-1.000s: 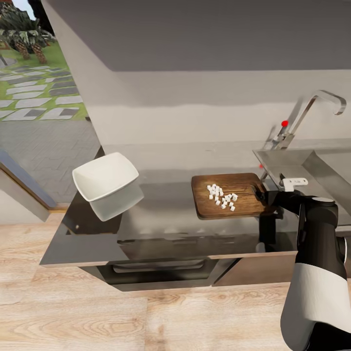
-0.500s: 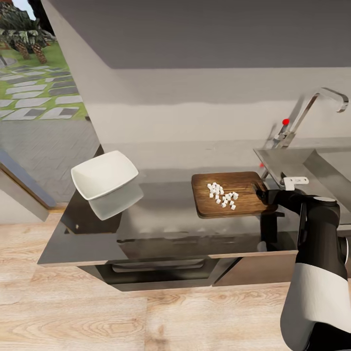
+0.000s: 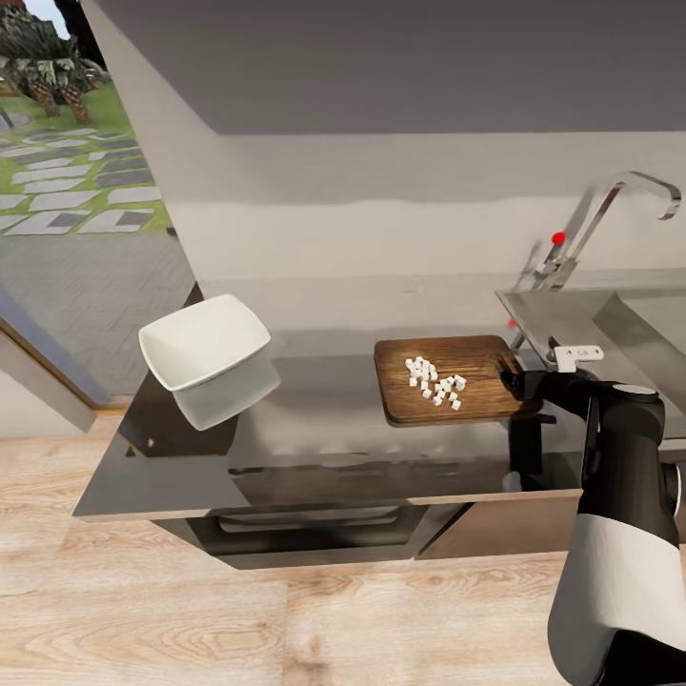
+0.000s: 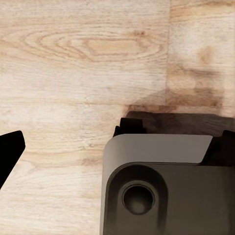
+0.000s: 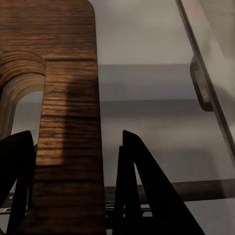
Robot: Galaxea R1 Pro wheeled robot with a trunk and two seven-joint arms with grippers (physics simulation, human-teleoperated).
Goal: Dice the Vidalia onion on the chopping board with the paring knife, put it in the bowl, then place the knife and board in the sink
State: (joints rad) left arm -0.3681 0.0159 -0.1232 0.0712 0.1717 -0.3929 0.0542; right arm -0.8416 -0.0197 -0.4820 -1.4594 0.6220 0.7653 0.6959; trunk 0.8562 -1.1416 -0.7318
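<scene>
The brown chopping board (image 3: 448,381) lies on the grey countertop (image 3: 314,419) with several small white onion dice (image 3: 433,381) on its middle. My right gripper (image 3: 510,379) is at the board's right end, by the slot handle. In the right wrist view the right gripper (image 5: 77,132) is open and straddles the board's end bar (image 5: 68,127), one finger over the slot and the other past the edge, with a gap showing. The white square bowl (image 3: 205,341) sits at the counter's left end. The sink (image 3: 610,319) and its faucet (image 3: 610,214) are at the right. The paring knife is out of view. My left gripper (image 4: 120,139) hangs open over the floor.
The counter's front edge runs above dark cabinets (image 3: 314,534), with wooden floor (image 3: 238,619) in front. A grey wall (image 3: 381,219) backs the counter. Beyond the bowl is an opening onto a garden path (image 3: 76,191). In the left wrist view, the robot's grey base (image 4: 161,186) is below the left gripper.
The head camera shifted slightly a second ago. Since then the board, the bowl and my right arm have held still.
</scene>
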